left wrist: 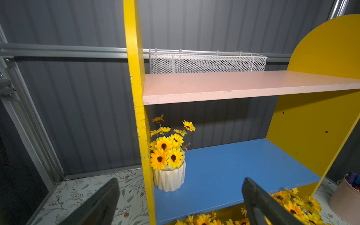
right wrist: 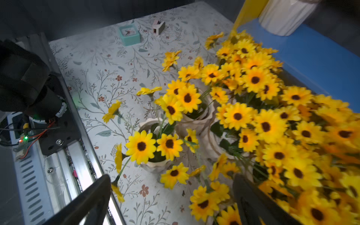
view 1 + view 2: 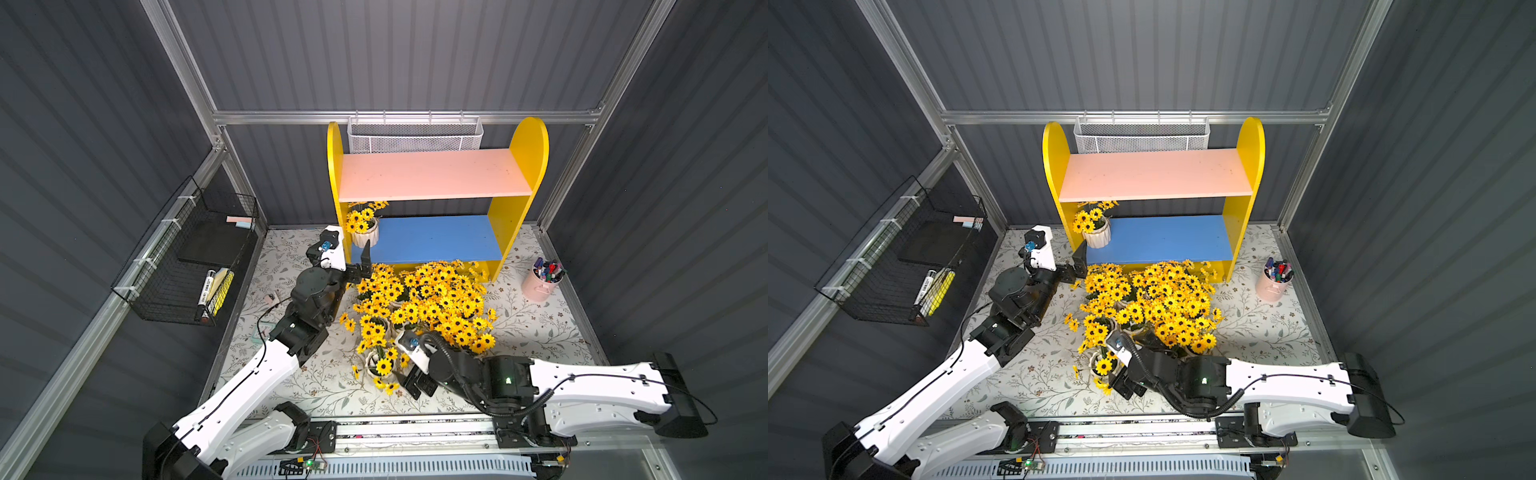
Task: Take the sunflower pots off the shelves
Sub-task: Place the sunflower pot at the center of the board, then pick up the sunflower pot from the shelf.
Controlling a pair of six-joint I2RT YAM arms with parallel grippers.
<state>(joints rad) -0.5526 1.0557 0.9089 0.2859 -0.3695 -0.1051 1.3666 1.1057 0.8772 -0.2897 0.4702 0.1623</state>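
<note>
White-ribbed and twine-rimmed, found one sunflower pot (image 3: 365,239) upright on the blue lower board (image 3: 440,239) of the shelves (image 3: 530,143), tucked against the yellow side panel at the board's nine-o'clock end, beneath the pink upper board (image 3: 432,174). Saw the shelves at twelve o'clock on the floral mat (image 3: 540,332), in front of a white mesh basket (image 3: 415,137) hung on the back rail. Saw the other sunflower pots (image 3: 432,299) crowded together at the centre of the mat, just off the shelves' six-o'clock edge, under blooms too thickly overlapped to count the pots. Found the left gripper (image 1: 181,183) near the nine-o'clock corner of the shelves, with fingers (image 1: 101,202) spread wide and pinching nothing. Saw, through the left wrist view, the shelved pot and the yellow panel's front edge ahead between those fingers, apart from both. Found the right gripper (image 2: 172,177) low at the six-o'clock rim of the cluster, likewise spread wide with nothing gripped, and made out blooms and a few pot rims in the gap ahead of it. Could not tell whether either finger brushed a petal. Noted a pink cup of pens (image 3: 544,278) at three o'clock on the mat, well apart from the flowers. Noted also a black wire basket (image 3: 187,266) on the nine-o'clock wall and a small teal clock (image 2: 129,35) on the mat toward nine o'clock of the cluster.
</note>
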